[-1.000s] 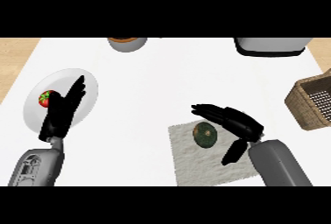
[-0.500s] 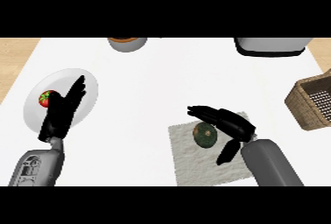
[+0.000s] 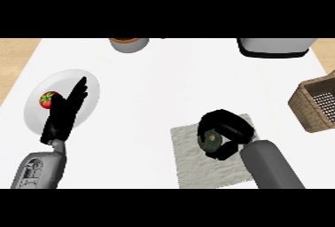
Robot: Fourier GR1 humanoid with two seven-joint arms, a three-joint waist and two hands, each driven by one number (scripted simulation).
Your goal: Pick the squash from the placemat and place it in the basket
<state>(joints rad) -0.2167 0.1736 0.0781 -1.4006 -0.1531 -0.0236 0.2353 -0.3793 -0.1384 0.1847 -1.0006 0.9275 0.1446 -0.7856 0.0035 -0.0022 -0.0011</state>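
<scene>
The dark green squash (image 3: 211, 139) lies on the grey placemat (image 3: 206, 166) at lower centre right. My right hand (image 3: 229, 128) is over it, fingers curled down round its far and left sides and the thumb below it, hiding much of it. The squash still rests on the mat. The brown wicker basket (image 3: 321, 106) stands at the right edge, apart from the hand. My left hand (image 3: 65, 113) rests open at the left, fingers straight, over a white plate.
The white plate (image 3: 88, 82) at the left carries a red tomato (image 3: 48, 99). A brown-rimmed grey bowl (image 3: 128, 43) stands at the back centre, and a grey appliance (image 3: 273, 46) sits at the back right. Wooden floor shows beyond the counter's left edge.
My right hand has swung left and down onto the squash, and its spread fingers have curled round it. The left hand has not moved.
</scene>
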